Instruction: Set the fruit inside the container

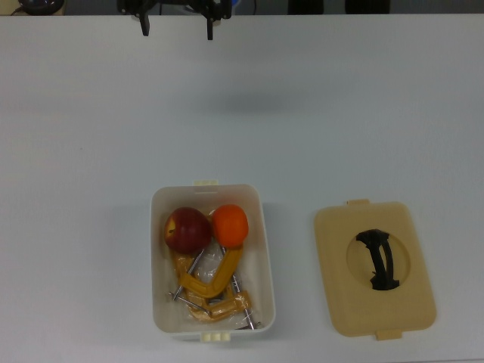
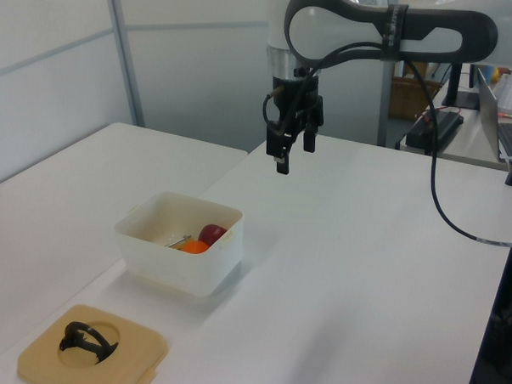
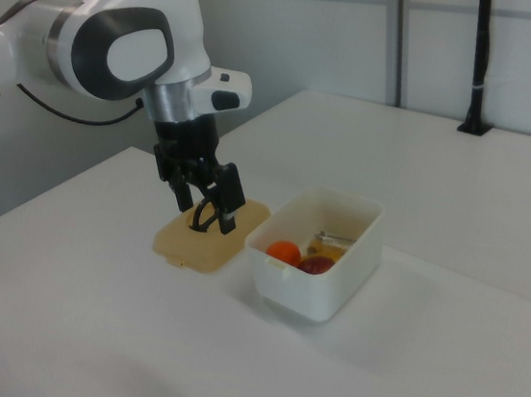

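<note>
Evenly and brightly lit from overhead; cast only a faint soft shadow on the white table (image 1: 242, 102); stayed slightly soft overall.

Arm raised, pincer (image 2: 288, 156) pointing down, fingers (image 1: 144, 25) spread, empty

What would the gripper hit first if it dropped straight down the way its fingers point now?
Most likely bare table. The gripper, open and empty, hangs well clear of the container and the lid, with nothing visible beneath it, though exact depth is uncertain.
</note>
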You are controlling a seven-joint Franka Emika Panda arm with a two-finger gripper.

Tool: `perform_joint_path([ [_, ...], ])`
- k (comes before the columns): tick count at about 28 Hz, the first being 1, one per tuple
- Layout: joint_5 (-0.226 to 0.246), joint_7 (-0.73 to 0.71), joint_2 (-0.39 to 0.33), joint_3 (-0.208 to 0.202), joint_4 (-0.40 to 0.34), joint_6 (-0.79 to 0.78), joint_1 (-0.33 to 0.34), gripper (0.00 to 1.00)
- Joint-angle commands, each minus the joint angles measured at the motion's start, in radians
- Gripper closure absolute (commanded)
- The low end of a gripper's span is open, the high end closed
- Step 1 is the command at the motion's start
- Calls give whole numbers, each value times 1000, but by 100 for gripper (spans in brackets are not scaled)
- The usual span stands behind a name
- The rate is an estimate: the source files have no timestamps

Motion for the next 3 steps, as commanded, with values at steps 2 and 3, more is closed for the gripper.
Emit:
perform_joint_path([
  [2,35,-31,-12,-14,-24,29,0,0],
  [3,35,-31,-12,-14,-24,29,0,0],
])
